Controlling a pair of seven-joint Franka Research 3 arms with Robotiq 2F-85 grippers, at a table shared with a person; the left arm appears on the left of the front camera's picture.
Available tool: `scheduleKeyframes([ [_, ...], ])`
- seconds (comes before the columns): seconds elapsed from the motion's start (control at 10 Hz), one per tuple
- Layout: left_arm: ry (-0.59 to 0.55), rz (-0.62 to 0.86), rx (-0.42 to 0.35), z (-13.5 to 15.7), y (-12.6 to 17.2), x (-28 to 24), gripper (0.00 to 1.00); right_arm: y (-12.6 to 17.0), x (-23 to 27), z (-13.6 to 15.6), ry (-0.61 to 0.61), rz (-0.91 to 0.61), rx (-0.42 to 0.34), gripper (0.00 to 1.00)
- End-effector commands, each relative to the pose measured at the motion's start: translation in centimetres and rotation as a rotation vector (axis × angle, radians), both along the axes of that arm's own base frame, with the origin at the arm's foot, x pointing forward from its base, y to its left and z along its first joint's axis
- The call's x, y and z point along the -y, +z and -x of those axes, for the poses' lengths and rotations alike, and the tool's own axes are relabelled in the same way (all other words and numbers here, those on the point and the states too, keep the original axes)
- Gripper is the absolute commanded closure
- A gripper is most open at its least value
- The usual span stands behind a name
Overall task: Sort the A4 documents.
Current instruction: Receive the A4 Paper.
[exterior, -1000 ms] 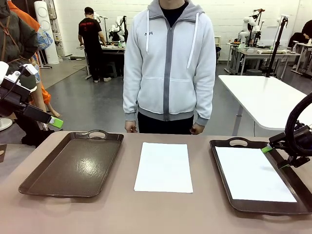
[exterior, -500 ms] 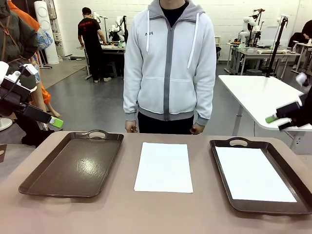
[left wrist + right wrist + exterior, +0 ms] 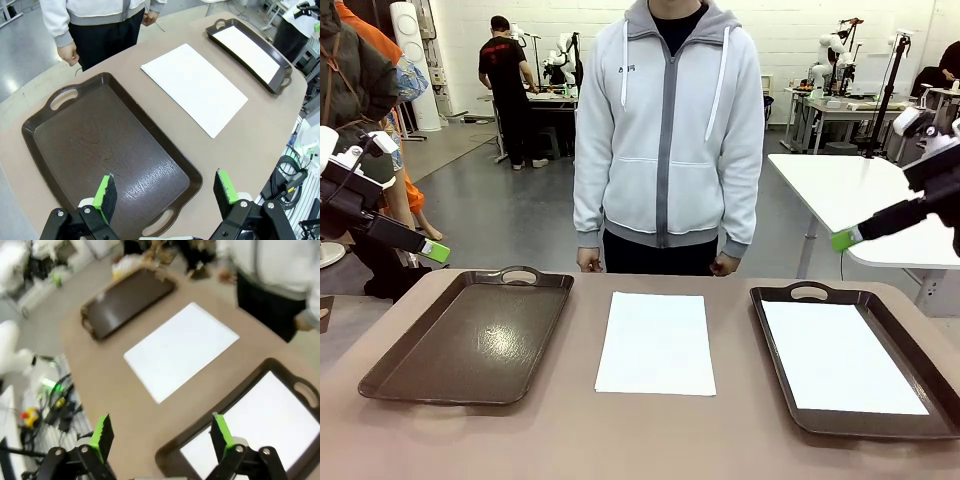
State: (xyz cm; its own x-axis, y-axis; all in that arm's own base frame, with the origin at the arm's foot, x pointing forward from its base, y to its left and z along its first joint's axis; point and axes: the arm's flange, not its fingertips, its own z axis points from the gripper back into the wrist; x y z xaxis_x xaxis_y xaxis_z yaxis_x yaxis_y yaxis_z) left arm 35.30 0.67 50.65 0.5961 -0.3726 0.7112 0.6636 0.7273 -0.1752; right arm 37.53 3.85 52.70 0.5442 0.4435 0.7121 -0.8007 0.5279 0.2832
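Lying on the table (image 3: 620,430) is one blank white A4 document (image 3: 655,343), another in a tray (image 3: 809,292) — left gripper (image 3: 165,187), right gripper (image 3: 160,432) splayed.

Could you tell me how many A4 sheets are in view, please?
2. One sheet lies on the bare table in the middle; the other sheet lies in the right tray. Either may hide more beneath.

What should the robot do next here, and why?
Probably lower the open left gripper onto the blank white paper sheet lying between the trays: the dark brown left tray is empty, while the dark brown right tray already holds a sheet.
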Motion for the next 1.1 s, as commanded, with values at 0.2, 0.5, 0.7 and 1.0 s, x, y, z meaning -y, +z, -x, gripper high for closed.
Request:
scheduleKeyframes([
  [0.2, -0.011, 0.015, 0.009, -0.2, -0.2, -0.2, 0.0, 0.1, 0.7, 3.4, -0.007, 0.039, 0.05, 0.0],
  [0.5, -0.011, 0.015, 0.009, -0.2, -0.2, -0.2, 0.0, 1.0, 2.6, 1.3, -0.066, 0.005, -0.016, 0.0],
  [0.7, -0.011, 0.015, 0.009, -0.2, -0.2, -0.2, 0.0, 1.7, 3.5, 0.1, -0.075, -0.011, -0.048, 0.0],
  [1.0, -0.011, 0.015, 0.009, -0.2, -0.2, -0.2, 0.0, 1.6, 3.6, -0.7, -0.086, -0.001, -0.069, 0.0],
])
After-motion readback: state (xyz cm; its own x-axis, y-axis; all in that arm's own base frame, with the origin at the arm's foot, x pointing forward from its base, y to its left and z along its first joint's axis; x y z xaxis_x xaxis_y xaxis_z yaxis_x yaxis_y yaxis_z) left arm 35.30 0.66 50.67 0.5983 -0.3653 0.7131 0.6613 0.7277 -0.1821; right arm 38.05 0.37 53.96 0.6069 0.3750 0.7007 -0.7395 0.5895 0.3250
